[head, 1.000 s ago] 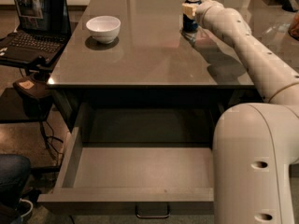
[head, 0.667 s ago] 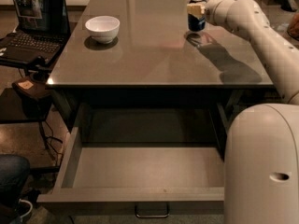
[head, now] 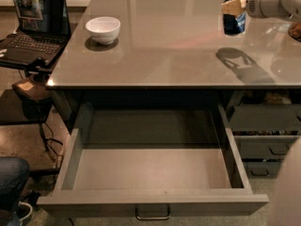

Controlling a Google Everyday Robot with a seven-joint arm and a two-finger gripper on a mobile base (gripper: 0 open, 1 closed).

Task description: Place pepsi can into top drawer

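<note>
Currently the gripper point(head: 233, 5) has its fingers clamped on the upper part of the pepsi can point(head: 234, 25), which sits upright between and just below them, long axis vertical, raised off the countertop point(head: 164, 51), with the pulled-out top drawer point(head: 155, 199) well below the fingers.

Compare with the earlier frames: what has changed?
The gripper, shut on the pepsi can, has lifted it off the counter and carried it rightward. The top drawer stays open and empty; the white bowl has not moved.
</note>
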